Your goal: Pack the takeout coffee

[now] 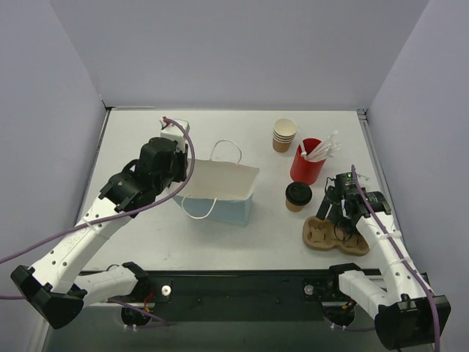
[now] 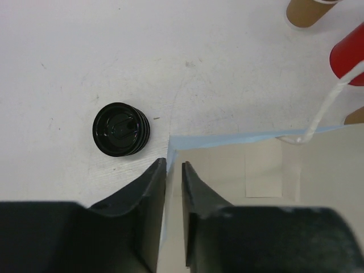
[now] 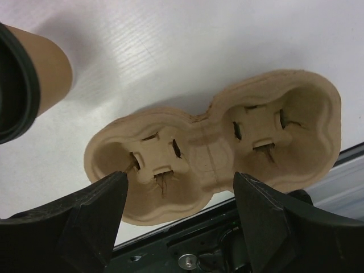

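coffee first: the takeout coffee (image 1: 298, 195), a short kraft cup with a black lid, stands upright on the white table (image 1: 242, 132). it is outside the paper bag (image 1: 231, 211), to the bag's right, just near of the red cup (image 1: 306, 163) and just far-left of the pulp cup carrier (image 1: 322, 235). the bag stands open at mid-table with its white handles loose. the left gripper (image 2: 173, 165) is at the bag's left end, its 2 fingers (image 2: 149, 190) nearly together with the bag's thin wall edge between them. beyond it, on the table left of the bag, lies a stack of black lids (image 2: 121, 128). the right gripper (image 3: 181, 175) is spread wide over the near rim of the 2-cup carrier, 1 finger to each side, and grips nothing. both carrier wells are bare. white straws (image 1: 322, 150) stick out of the red cup, and a stack of paper cups (image 1: 284, 135) stands far-left of it.
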Robot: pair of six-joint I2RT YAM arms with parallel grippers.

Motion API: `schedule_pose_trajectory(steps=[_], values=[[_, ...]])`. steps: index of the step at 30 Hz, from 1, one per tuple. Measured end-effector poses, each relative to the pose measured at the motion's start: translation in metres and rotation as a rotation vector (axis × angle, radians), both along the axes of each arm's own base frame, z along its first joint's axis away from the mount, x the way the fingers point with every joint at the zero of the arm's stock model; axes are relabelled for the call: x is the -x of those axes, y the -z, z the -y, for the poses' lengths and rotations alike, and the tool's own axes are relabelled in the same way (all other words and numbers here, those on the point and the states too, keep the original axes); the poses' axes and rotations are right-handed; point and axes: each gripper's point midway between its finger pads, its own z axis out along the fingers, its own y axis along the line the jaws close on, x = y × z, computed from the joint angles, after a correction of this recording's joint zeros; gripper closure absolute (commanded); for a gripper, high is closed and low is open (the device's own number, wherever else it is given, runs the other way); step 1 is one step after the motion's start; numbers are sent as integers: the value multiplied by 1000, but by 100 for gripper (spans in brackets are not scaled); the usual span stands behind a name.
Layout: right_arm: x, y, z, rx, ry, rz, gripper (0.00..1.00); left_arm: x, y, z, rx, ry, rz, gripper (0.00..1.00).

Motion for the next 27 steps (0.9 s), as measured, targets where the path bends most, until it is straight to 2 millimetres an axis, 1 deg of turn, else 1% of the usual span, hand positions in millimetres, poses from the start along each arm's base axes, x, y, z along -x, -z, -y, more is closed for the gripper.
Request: schedule_pose_trajectory(steps=[1, 2, 5, 8, 11, 16, 20, 23, 25, 26, 27], values=[[3, 4, 1, -3, 13, -13, 26, 0, 1, 1, -1, 10, -3, 50], [5, 6, 1, -6, 23, -20, 27, 0, 2, 4, -3, 25, -9, 45], [7, 6, 1, -23, 58, -18, 28, 1, 4, 8, -7, 53, -17, 31], [7, 7, 0, -45, 97, 0, 29, 1, 4, 8, -11, 59, -16, 22], [13, 15, 0, -48, 116, -26, 29, 1, 5, 4, -12, 44, 0, 19], [15, 24, 0, -44, 139, -77, 30, 9, 12, -17, -23, -19, 49, 19], [20, 33, 3, -28, 160, -107, 31, 13, 3, -31, -10, -66, 107, 19], [25, 40, 6, -10, 173, -133, 36, 15, -5, -38, 18, -93, 159, 19], [25, 42, 8, 0, 180, -141, 41, 17, -10, -42, 30, -103, 180, 19], [24, 42, 9, 4, 184, -140, 44, 17, -11, -43, 33, -108, 187, 19], [23, 42, 9, 8, 186, -136, 49, 17, -12, -43, 37, -110, 192, 19]])
